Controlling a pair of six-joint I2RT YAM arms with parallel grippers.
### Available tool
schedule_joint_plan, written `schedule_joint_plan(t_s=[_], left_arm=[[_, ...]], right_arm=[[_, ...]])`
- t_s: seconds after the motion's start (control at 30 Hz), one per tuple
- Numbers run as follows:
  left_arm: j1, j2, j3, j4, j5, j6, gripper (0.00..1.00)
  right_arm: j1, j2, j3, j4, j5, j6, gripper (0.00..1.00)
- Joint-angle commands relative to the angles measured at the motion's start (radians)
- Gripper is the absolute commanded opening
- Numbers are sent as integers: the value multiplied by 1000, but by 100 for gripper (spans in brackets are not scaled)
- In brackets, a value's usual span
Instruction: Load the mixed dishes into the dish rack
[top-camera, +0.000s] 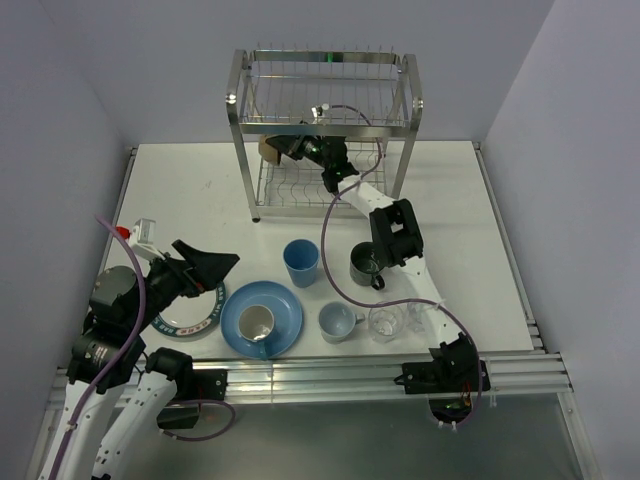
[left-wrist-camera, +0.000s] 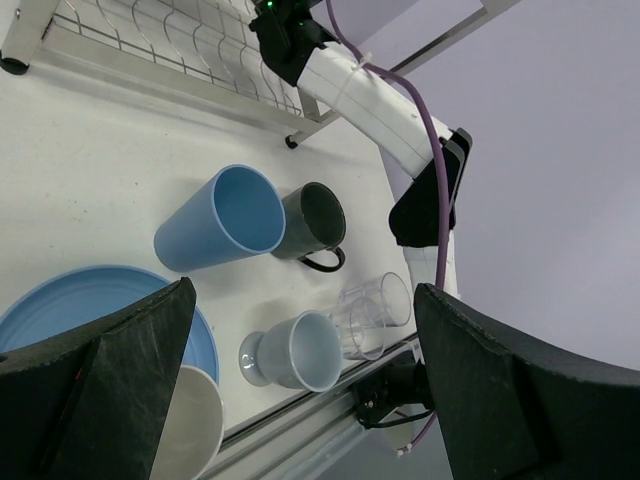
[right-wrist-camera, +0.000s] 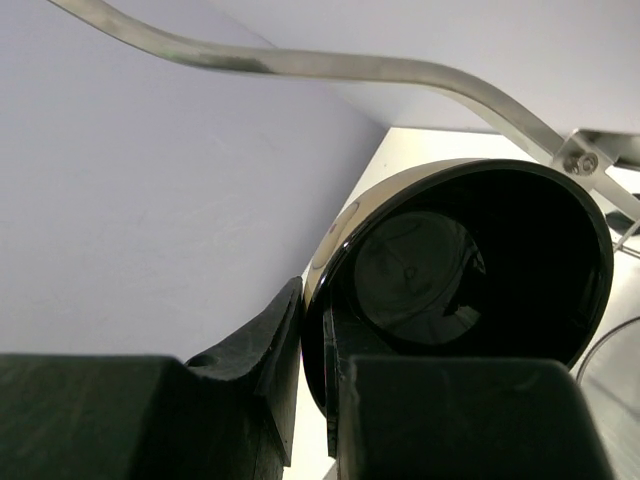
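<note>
Right claw (right-wrist-camera: 318, 350) pinches the black bowl (right-wrist-camera: 470, 270) by its rim inside the rack (top-camera: 240, 130), under the top tier. That thin grip might slip, or the bowl might strike the wires. Left claw (top-camera: 218, 270) hangs open.

We reach our right arm (top-camera: 372, 205) far forward, right gripper (right-wrist-camera: 315, 335) pinching the rim of the black bowl (right-wrist-camera: 470, 270); our left gripper (top-camera: 222, 272) hovers, spread wide.

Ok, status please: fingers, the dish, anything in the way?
Right fingers shut on glossy black bowl, inside steel wire dish rack. Left fingers open, empty. Nothing visibly blocking.
</note>
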Motion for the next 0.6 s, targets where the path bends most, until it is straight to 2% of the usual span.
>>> schedule_joint_plan(t_s=[0.0,0.2,0.4,0.57], left_arm=[[3,-11,-10,55,19,21,97],[3,-8,-16,62,31,19,97],[4,-4,-13,61,40,23,97],[4,-5,-15,58,40,26,97]], right_arm=[[3,16,83,50,-22,-13,0],[1,48,102,54,-30,20,0],[-3,16,28,58,23,17,0],[-23,49,63,67,50,79,0]])
